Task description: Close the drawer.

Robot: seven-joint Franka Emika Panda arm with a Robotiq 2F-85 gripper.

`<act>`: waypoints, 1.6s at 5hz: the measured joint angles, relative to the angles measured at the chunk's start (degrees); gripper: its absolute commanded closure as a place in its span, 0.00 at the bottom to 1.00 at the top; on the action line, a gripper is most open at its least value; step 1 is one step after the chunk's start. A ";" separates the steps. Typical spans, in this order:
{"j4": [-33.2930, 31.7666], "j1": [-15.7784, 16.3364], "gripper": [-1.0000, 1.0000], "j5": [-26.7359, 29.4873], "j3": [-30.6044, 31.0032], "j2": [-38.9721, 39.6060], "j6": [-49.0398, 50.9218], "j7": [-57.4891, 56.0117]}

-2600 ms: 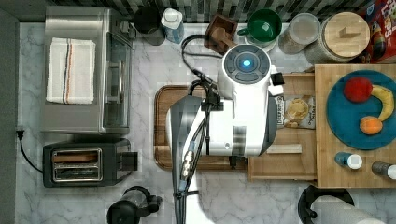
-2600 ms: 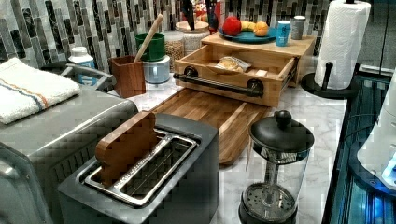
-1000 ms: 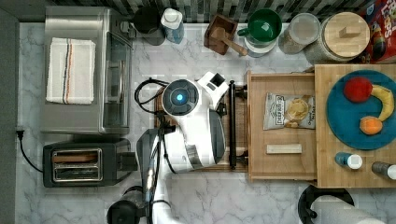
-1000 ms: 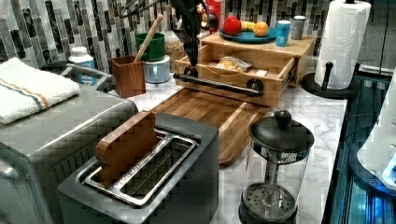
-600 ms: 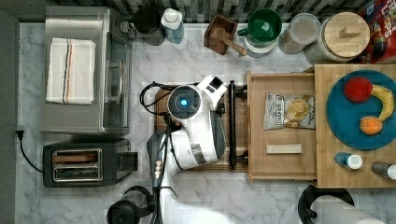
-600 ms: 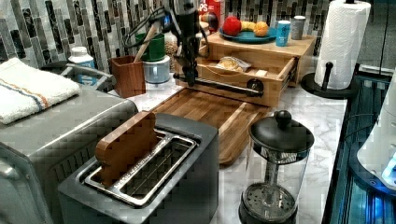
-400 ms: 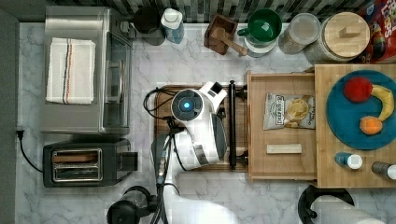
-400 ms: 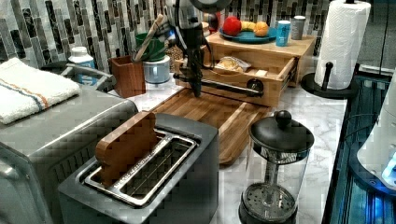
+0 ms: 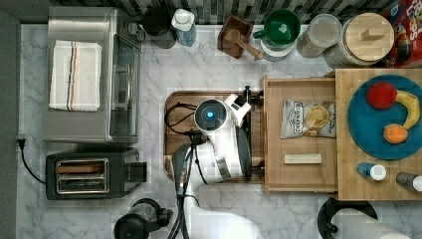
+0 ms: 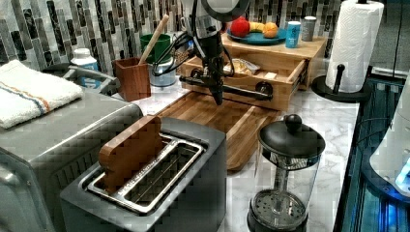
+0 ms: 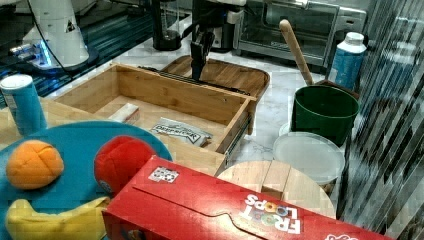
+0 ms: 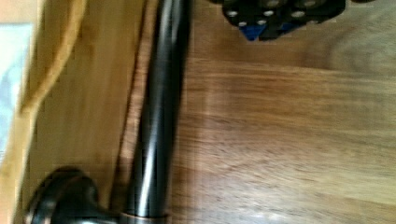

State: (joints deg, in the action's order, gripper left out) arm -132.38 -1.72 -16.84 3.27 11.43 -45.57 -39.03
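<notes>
The drawer (image 10: 270, 72) is pulled out. Its black handle (image 10: 232, 89) is just beside the end effector (image 10: 218, 99). I cannot tell if the end effector is open.

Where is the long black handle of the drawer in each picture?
Top view: handle, a thin vertical bar just right of the arm.
Left view: handle, across the drawer front, upper middle.
Right view: handle, thin line behind the claw.
Wrist view: handle, dark upright bar.
Shared landmark: brown cutting board.

arm: swung off drawer (image 9: 300, 139) | claw (image 10: 218, 98): lowered before handle (image 10: 227, 88), over cutting board (image 10: 217, 118)
</notes>
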 measured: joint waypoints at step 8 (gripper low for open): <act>7.72 -16.86 1.00 5.57 -5.98 6.53 -5.51 -32.70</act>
State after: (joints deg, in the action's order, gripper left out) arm -124.66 -18.58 -11.27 -2.70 17.96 -51.09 -71.73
